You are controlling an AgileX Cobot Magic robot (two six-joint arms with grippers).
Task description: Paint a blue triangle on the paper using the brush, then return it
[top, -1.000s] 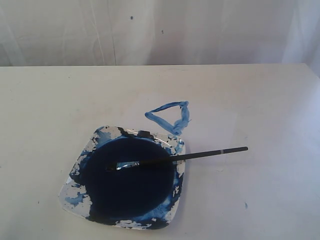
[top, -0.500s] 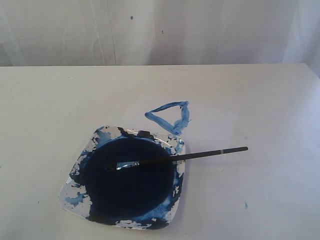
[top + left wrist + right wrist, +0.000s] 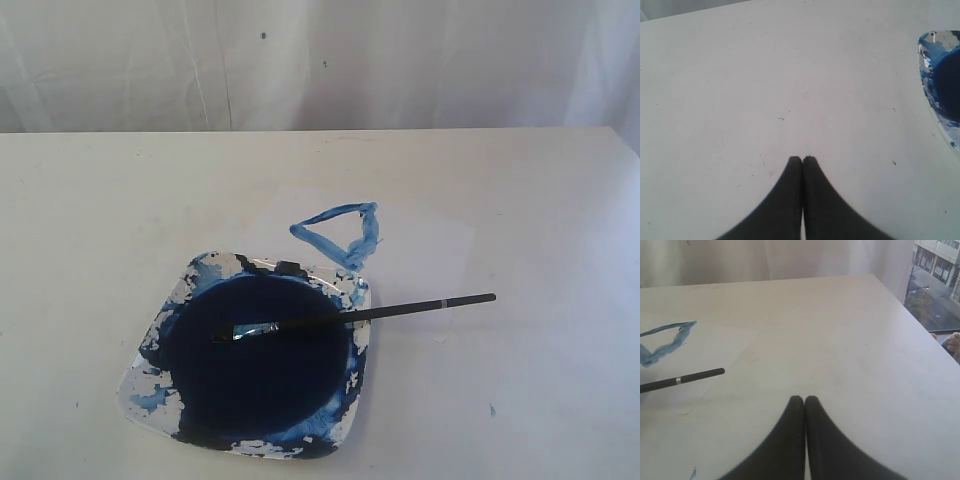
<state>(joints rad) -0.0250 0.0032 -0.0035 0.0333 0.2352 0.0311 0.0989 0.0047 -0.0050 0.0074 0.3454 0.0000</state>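
Blue triangle (image 3: 340, 235) finished, so brush (image 3: 355, 316) lay across the near-edge dish (image 3: 150, 380); my left gripper (image 3: 802, 159) and right gripper (image 3: 804, 398) sat closed, empty.

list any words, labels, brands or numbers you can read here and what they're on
No readable text in any view.
brush: only a plain silver band on the handle, no lettering visible.
dish: paint smears only.
paper: only the blue triangle, no writing.
street beyond the table in the right wrist view: too small and blurred to show any signs.
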